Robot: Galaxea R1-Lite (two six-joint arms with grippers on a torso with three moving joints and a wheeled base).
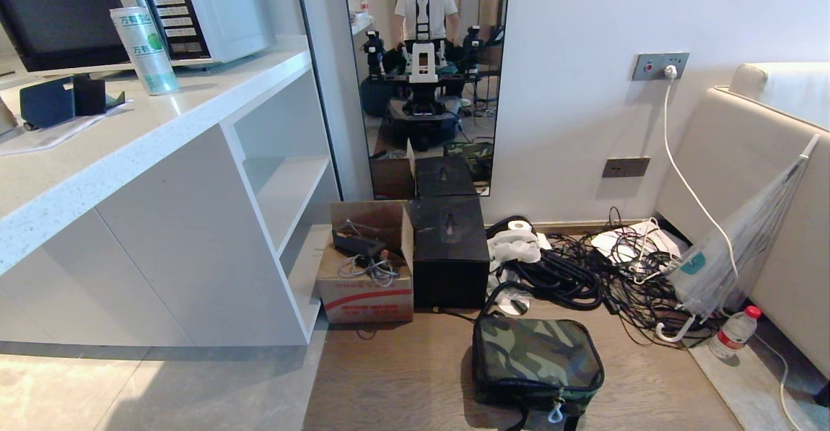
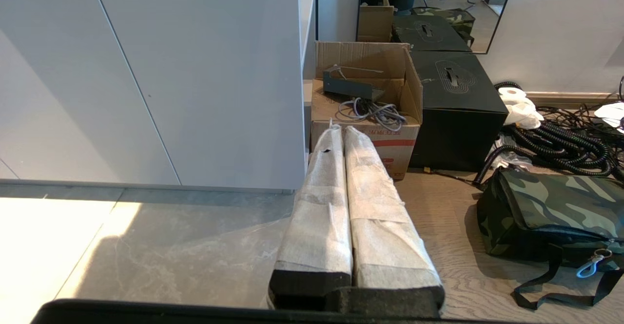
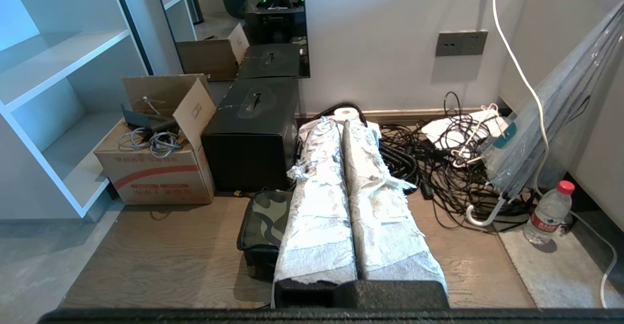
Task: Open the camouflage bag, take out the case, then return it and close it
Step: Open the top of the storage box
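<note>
On the wood floor the camouflage bag (image 1: 535,363) lies flat, seemingly zipped; both tools (image 2: 342,134) (image 3: 342,125) closed, empty.

possibly "万科" on white canister (image 1: 144,48)

A lived-in room: beige upholstered sofa (image 1: 746,178), tall wall mirror (image 1: 425,81), white built-in shelving (image 1: 279,178), wooden floor (image 1: 415,379).

The right gripper (image 3: 342,128), its wrapped fingers (image 3: 319,207) pressed together, hangs above the floor, covering most of the camouflage bag (image 3: 263,217). Black box (image 3: 251,134) at eleven o'clock, cables (image 3: 438,168) at one, bottle (image 3: 548,212) at three.
</note>
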